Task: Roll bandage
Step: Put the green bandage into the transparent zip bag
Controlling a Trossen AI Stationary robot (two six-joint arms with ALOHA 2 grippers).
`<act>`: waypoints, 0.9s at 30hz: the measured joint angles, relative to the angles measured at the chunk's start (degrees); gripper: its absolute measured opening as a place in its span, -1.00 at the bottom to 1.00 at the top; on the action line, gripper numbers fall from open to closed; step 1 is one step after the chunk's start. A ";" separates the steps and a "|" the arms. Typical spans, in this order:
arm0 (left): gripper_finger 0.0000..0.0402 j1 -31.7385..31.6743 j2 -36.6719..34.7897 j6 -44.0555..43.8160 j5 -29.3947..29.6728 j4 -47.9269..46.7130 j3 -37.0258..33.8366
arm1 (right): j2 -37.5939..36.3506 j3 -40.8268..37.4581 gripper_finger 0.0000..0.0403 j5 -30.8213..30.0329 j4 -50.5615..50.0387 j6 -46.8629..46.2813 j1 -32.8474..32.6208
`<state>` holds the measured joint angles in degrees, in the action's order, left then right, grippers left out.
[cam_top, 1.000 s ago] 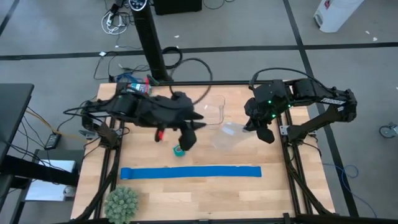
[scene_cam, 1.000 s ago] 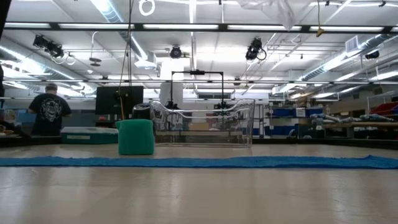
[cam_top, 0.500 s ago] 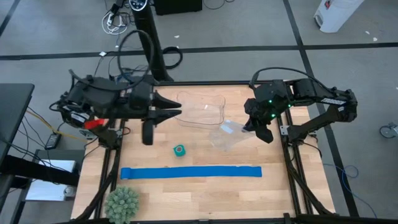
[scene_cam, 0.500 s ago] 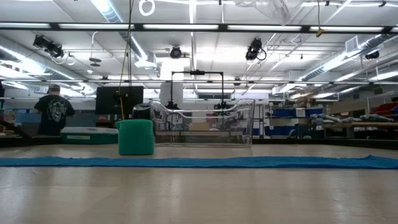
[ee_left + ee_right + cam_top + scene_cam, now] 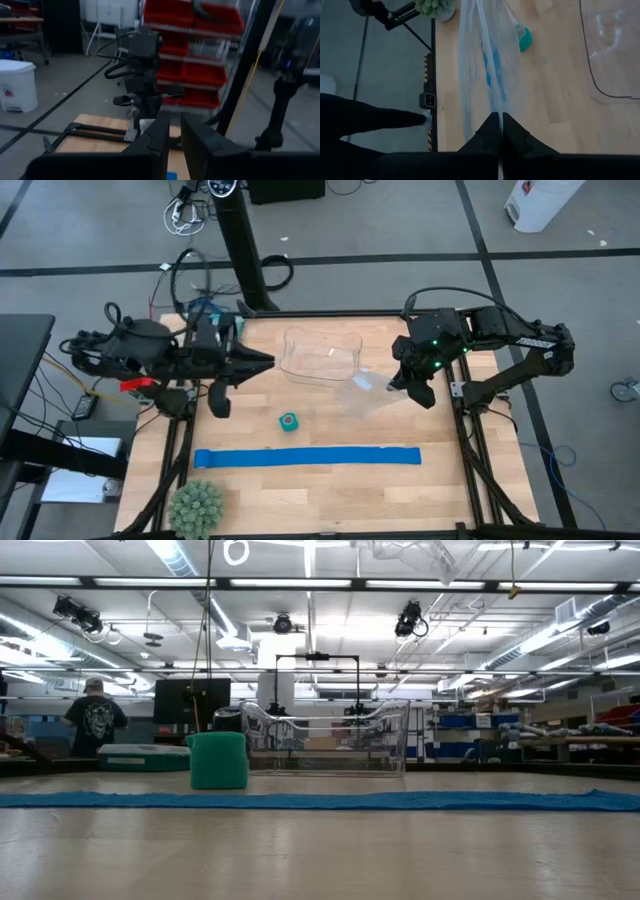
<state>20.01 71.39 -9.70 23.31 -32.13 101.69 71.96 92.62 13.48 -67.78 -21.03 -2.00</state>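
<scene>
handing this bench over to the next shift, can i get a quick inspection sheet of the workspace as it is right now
surface: wooden table, bare wood showing along the near side.
job's things: blue bandage, laid out flat; nothing holds it.
clutter: small teal tape roll; clear tray; clear plastic bag; small green plant at a corner.
grippers: left gripper at the table's left edge, holding nothing, jaws nearly closed; right gripper pinching the bag.
cables: loose loops on the floor behind the table.
surroundings: a person far off in the room; red bins on shelving.
</scene>
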 joint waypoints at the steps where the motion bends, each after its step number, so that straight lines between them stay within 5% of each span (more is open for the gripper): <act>1: -0.74 0.00 -2.65 -0.32 -0.04 3.51 -4.58 | 0.00 0.00 -1.00 -0.10 0.21 -0.05 0.00; 12: -0.76 -0.02 -26.95 -11.66 2.67 32.97 -45.40 | 0.28 0.00 -1.00 -0.38 3.00 -1.26 0.00; 27: -0.76 -0.02 -31.36 -17.44 7.85 61.05 -69.59 | 8.81 0.00 -1.00 4.75 9.74 1.18 0.00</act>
<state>19.99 40.03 -27.14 31.15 28.92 32.10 80.77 92.62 18.23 -58.04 -19.86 -2.00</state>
